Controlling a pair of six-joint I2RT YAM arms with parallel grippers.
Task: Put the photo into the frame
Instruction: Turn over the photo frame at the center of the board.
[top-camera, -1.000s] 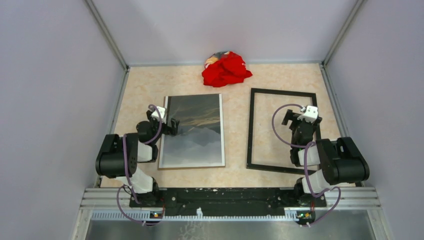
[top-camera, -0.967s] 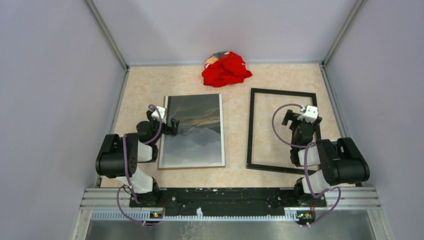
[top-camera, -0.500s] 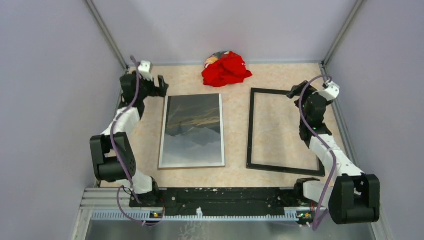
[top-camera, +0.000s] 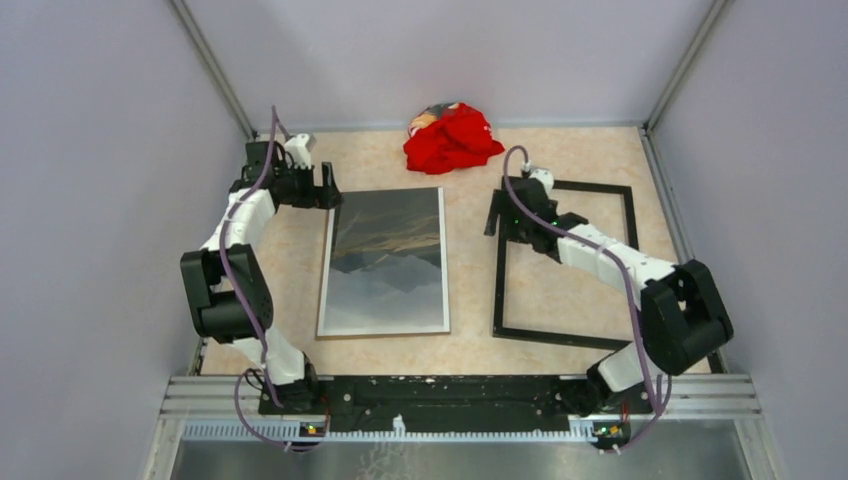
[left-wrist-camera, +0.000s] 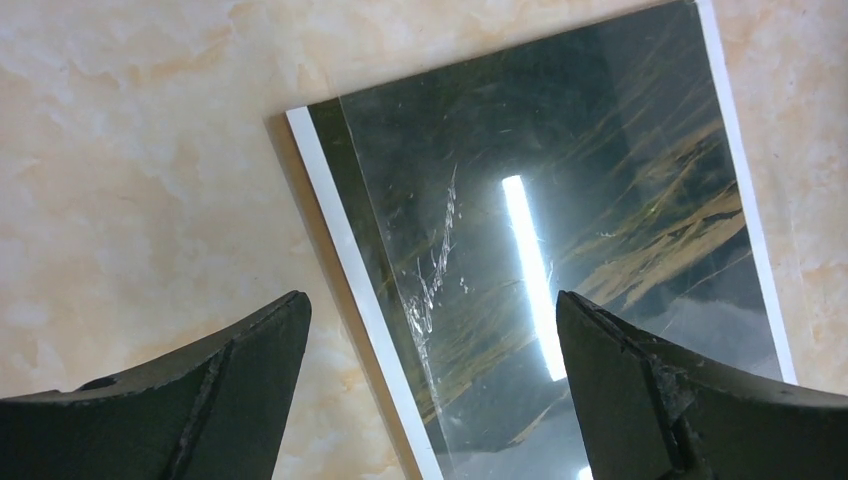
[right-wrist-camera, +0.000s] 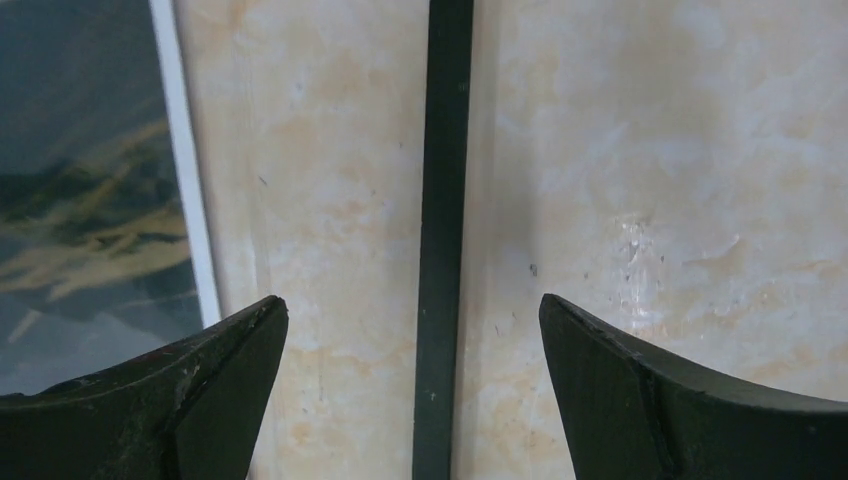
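The photo (top-camera: 385, 262), a dark mountain landscape with white margins, lies flat left of centre. A clear glossy sheet covers most of it in the left wrist view (left-wrist-camera: 560, 230), and a thin brown edge shows under its margin. The black frame (top-camera: 499, 290) lies flat to its right, with bare table inside. My left gripper (top-camera: 327, 190) is open and empty over the photo's far left corner (left-wrist-camera: 430, 305). My right gripper (top-camera: 495, 220) is open and empty, its jaws either side of the frame's left bar (right-wrist-camera: 440, 250) near its far end (right-wrist-camera: 412, 305). The photo's edge (right-wrist-camera: 90, 200) shows there.
A crumpled red cloth (top-camera: 452, 138) lies at the back wall, just beyond the photo and frame. Grey walls close in the table on three sides. A metal rail (top-camera: 440, 395) with the arm bases runs along the near edge.
Both arms unfolded from near their bases. The left reached to the photo's far left corner. The right first stretched to the frame's far right corner, then swung left over its left bar.
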